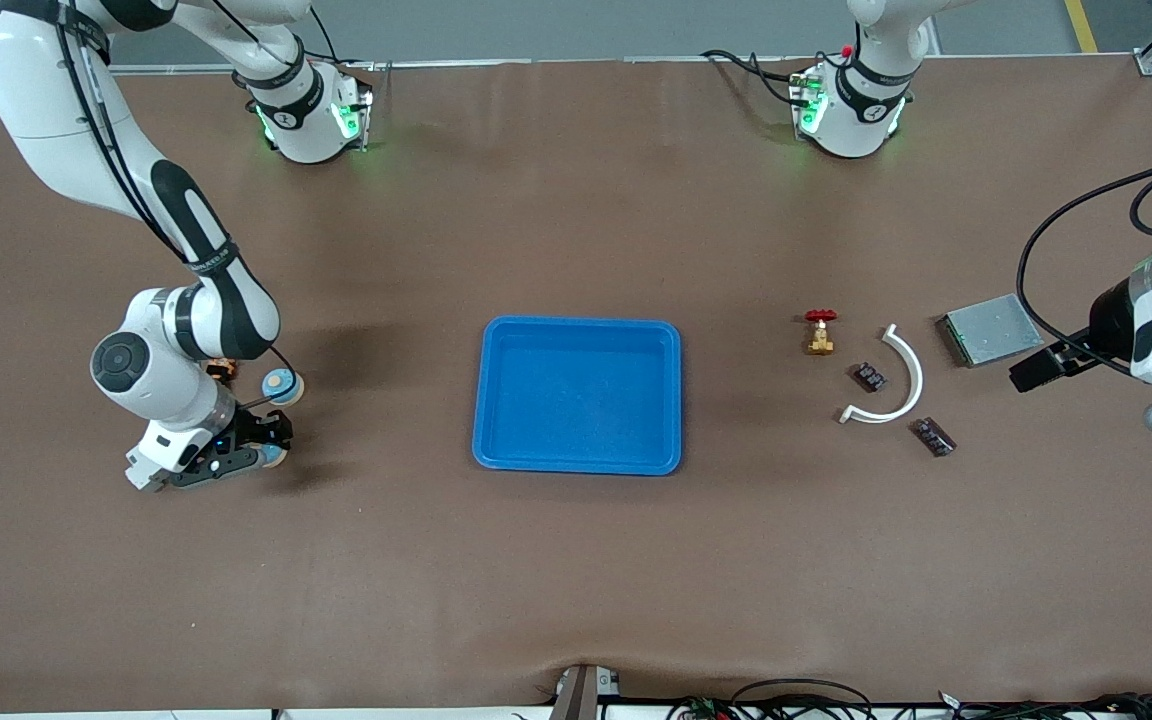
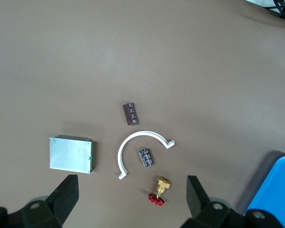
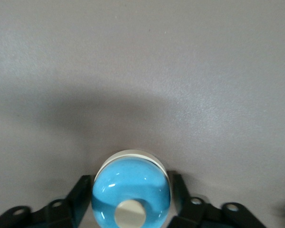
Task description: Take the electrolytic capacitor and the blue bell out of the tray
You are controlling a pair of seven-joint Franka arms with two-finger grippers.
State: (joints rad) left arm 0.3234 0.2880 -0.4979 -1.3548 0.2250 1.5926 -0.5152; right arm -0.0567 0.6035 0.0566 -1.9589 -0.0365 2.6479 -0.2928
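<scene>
My right gripper is low at the table toward the right arm's end, opening around a blue bell with a cream button on top; its fingers are on the bell's two sides. A second blue bell stands just farther from the front camera. Two small dark capacitors lie toward the left arm's end; both show in the left wrist view. My left gripper is open and empty, high over these parts. A blue tray sits empty mid-table.
A white curved piece lies between the capacitors. A brass valve with a red wheel and a flat metal box lie beside them. A small orange thing is partly hidden by the right arm.
</scene>
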